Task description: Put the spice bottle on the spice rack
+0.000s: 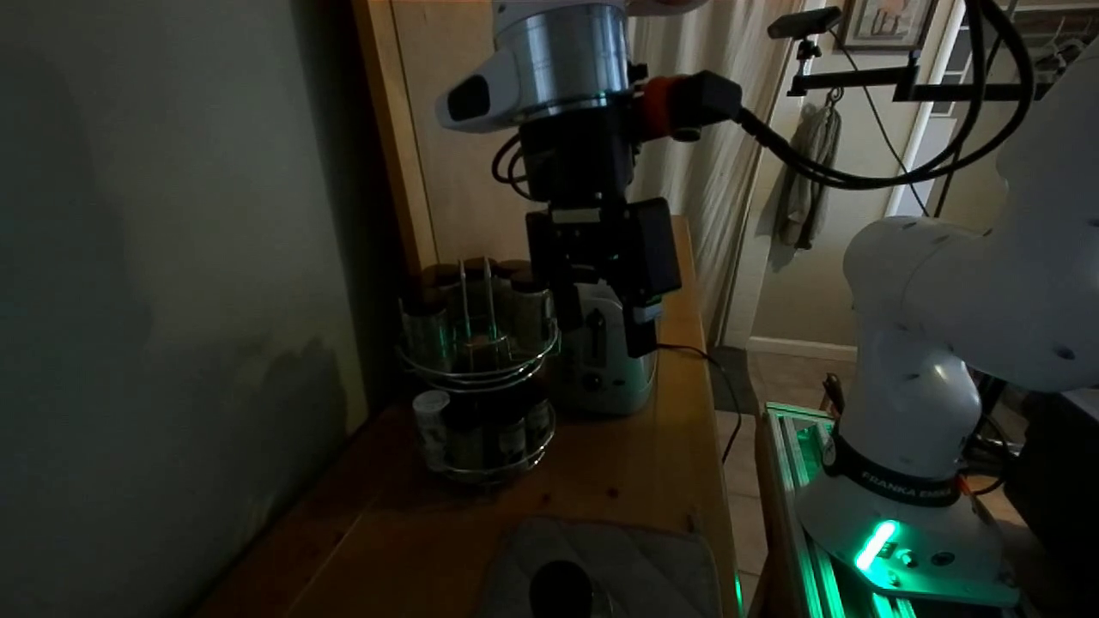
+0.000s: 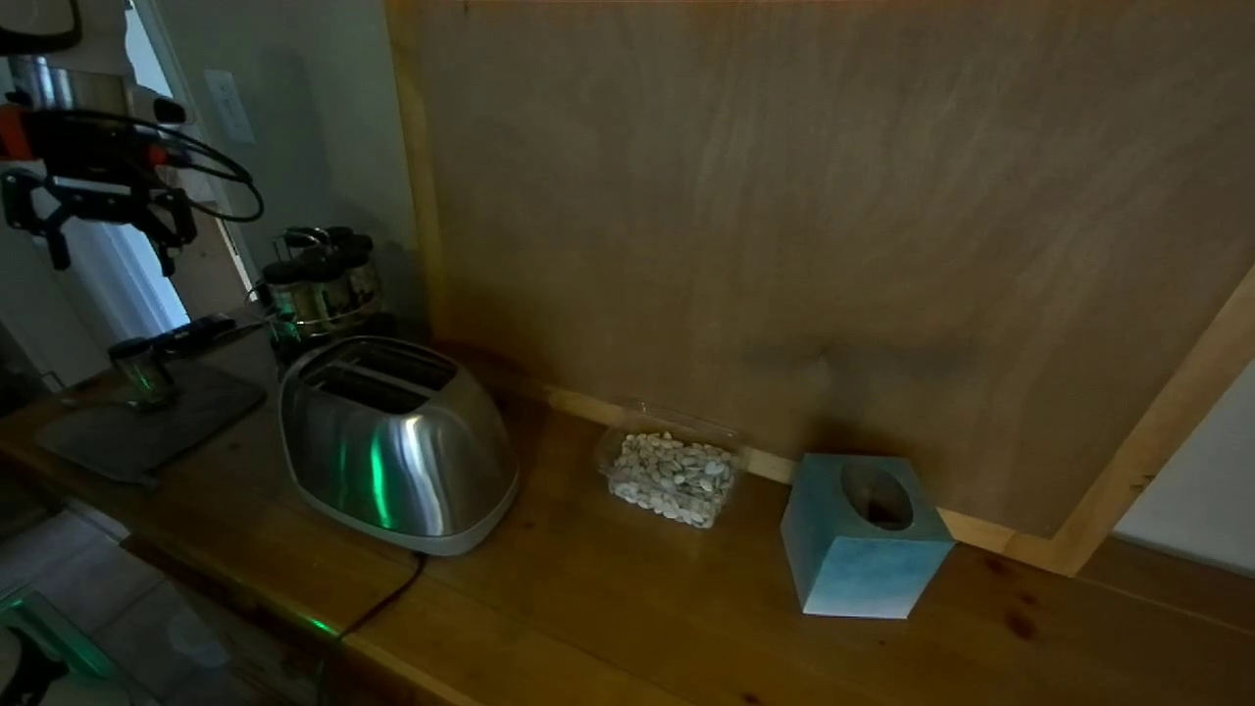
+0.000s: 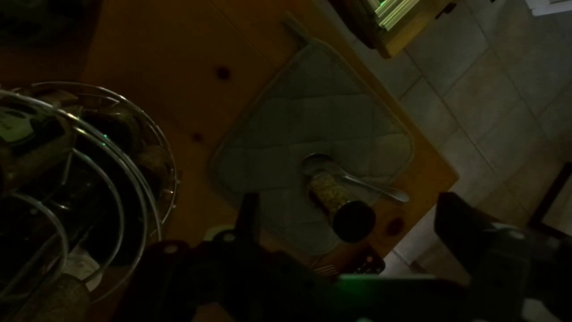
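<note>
The spice bottle, a clear jar of greenish-brown flakes with a black lid, stands upright on the grey quilted mat; it shows in both exterior views and in the wrist view. The spice rack, a round two-tier wire carousel with dark-lidded jars, shows in both exterior views and at the left of the wrist view. My gripper is open and empty. It hangs well above the counter, with the bottle far below between its fingers in the wrist view.
A silver toaster stands beside the rack, its cord over the counter edge. A spoon lies on the mat by the bottle. A dark remote, a pebble container and a blue tissue box are on the counter.
</note>
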